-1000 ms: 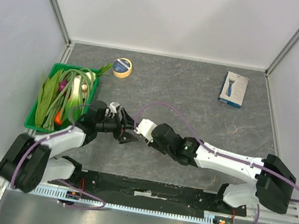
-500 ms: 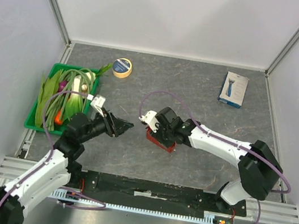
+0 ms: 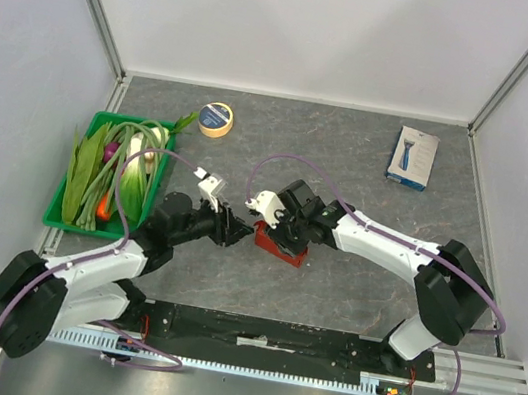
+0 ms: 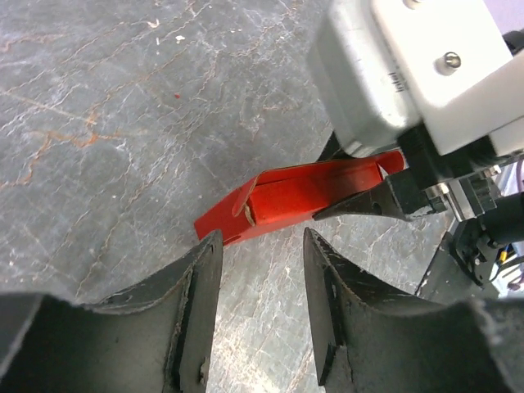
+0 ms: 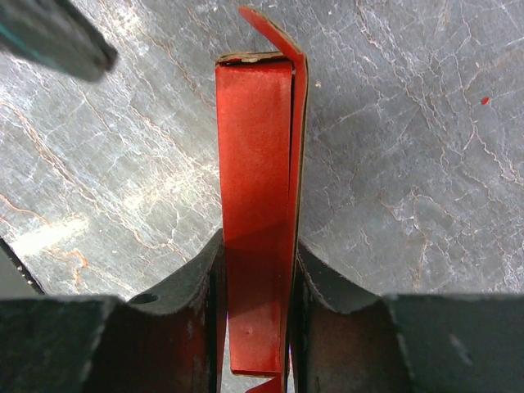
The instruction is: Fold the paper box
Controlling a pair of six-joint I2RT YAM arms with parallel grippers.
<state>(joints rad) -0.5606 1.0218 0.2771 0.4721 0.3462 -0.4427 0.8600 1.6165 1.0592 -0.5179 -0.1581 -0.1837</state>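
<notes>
Paper box [image 3: 278, 245] lies near the middle of the table [image 3: 349, 171], slightly toward the near edge. It is opened out into a narrow box shape, with a loose flap sticking out at one end. Your right gripper [image 5: 256, 246] pinches it, one finger against each red face. Your left gripper [image 4: 260, 246] is spread, close to the flap end but not touching it. A green tray [image 3: 51, 215] of vegetables sits by the left edge. A tape roll [image 3: 216, 120] lies toward the far edge, and a white-and-blue box [image 3: 413, 158] near the far right corner.
</notes>
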